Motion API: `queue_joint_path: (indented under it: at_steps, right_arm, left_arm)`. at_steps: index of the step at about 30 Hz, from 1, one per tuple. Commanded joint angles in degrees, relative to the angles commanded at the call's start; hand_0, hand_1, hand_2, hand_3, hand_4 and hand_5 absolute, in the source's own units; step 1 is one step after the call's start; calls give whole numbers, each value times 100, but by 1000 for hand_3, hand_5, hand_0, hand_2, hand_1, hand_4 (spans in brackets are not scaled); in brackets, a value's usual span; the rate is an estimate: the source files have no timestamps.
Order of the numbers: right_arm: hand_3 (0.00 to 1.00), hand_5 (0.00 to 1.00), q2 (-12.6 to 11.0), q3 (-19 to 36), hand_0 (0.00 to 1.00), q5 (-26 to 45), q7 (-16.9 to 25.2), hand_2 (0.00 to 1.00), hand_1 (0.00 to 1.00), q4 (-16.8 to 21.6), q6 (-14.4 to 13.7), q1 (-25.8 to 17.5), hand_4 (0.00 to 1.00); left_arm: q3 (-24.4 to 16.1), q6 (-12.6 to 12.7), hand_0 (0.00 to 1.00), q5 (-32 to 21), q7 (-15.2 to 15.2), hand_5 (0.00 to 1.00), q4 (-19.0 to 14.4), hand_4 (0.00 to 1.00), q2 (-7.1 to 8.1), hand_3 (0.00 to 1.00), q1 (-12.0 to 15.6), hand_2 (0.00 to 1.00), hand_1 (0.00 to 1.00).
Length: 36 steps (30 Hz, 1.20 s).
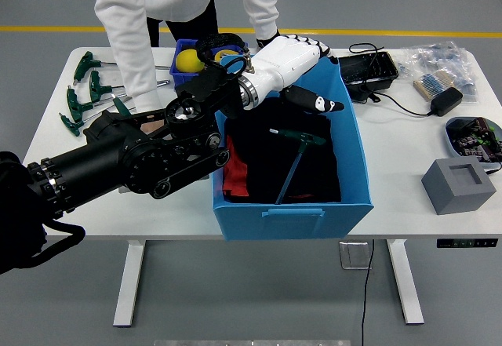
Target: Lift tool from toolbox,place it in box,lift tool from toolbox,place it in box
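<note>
My left hand hangs over the blue box, fingers spread and empty; the green T-handle tool lies inside on dark cloth (one delivery made, I judge). More tools wait on the tabletop at far left.

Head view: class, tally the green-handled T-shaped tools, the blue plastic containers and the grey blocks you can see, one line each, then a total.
Green-handled T-shaped tools: 6 (5 on the white table, 1 in the large blue box)
Blue plastic containers: 2
Grey blocks: 1
Total: 9
</note>
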Motion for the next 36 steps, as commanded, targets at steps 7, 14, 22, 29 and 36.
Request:
queue_joint_path:
  at_steps: [7, 14, 22, 29, 36]
  right_arm:
    - [591, 697, 18, 128, 697, -76, -7, 744, 679, 0, -8, -22, 804]
    - [591, 695, 71, 500, 695, -307, -31, 743, 679, 0, -41, -94, 803]
    - [590, 694, 138, 885, 696, -599, -74, 743, 678, 0, -74, -144, 803]
    - [589, 695, 154, 858, 695, -534, -54, 743, 677, 0, -72, -162, 802]
    - [588, 694, 155, 847, 696, -467, -27, 743, 677, 0, -73, -164, 801]
  left_arm:
    - [-229, -50, 961, 475, 98, 716, -203, 944, 11, 808, 128, 959, 959]
    - [-1143, -73, 927, 1575, 530, 626, -859, 882, 264, 685, 624, 847, 894]
    - [-2339, 127, 846, 1972, 876, 557, -1806, 830, 521, 621, 1363, 810, 826]
    - [-3001, 37, 808, 2018, 1001, 523, -2237, 794, 770, 593, 1981, 784, 785]
    - [-3935, 248, 793, 1560, 1276, 512, -2421, 785, 797, 604, 2763, 789, 782]
